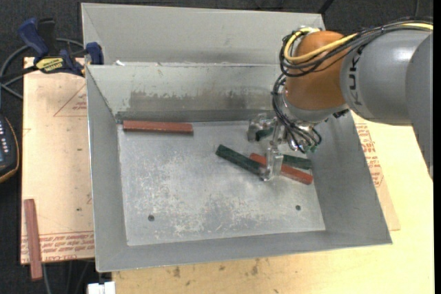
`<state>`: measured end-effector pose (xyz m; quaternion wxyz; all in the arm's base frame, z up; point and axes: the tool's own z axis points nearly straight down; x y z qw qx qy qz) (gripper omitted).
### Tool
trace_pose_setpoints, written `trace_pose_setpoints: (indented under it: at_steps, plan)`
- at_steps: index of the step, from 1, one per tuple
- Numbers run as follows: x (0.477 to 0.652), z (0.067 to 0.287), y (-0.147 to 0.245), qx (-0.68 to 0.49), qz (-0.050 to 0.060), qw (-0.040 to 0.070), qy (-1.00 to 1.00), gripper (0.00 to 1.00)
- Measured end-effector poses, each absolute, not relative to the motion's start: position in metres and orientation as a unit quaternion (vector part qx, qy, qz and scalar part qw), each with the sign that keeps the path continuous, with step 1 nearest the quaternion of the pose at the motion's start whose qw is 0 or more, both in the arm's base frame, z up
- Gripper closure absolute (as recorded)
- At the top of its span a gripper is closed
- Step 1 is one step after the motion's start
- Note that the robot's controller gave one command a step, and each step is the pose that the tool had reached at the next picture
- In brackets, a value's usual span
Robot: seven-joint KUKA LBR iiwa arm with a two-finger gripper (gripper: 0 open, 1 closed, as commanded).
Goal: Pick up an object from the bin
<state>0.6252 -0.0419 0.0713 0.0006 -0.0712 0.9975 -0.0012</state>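
Hanging low in the right half of the grey bin [207,217], the end effector [270,169] points straight down at the spot where three flat sticks, two green and one red, lie close together. I cannot tell if it is released or clenched, and I cannot say that it has hold of anything.

One stick is dark green [238,158]. It lies flat on the bin floor and sticks out from the end effector toward 10 o'clock. Another stick is red [298,176]. It sticks out the other way, toward 4 o'clock. So both long sides run along almost the same slanted line, from 10 o'clock to 4 o'clock, and the end effector sits right over the middle of that line. The near ends look like they touch or overlap there, but the tip hides that part.

A fourth stick, brown-red [157,127], lies well apart at 10 o'clock, close to the back wall, with its long side running 9 to 3.

The big grey arm [386,79] comes in from 3 o'clock. Its orange cover [313,72] with yellow cables sits just above the wrist, and the wrist bends down.

I think a good grab would need to pinch across the thin side of a stick, from 1 o'clock to 7 o'clock.
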Motion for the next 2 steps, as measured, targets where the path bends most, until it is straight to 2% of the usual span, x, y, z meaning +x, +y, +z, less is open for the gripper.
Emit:
trace_pose_setpoints:
  at_steps: [1,2]
  plan:
    - [0.626,0.072,-0.037,-0.073,0.001,0.001,0.997,1.0]
    - [0.617,0.219,-0.046,-0.223,-0.001,0.005,0.975,1.0]
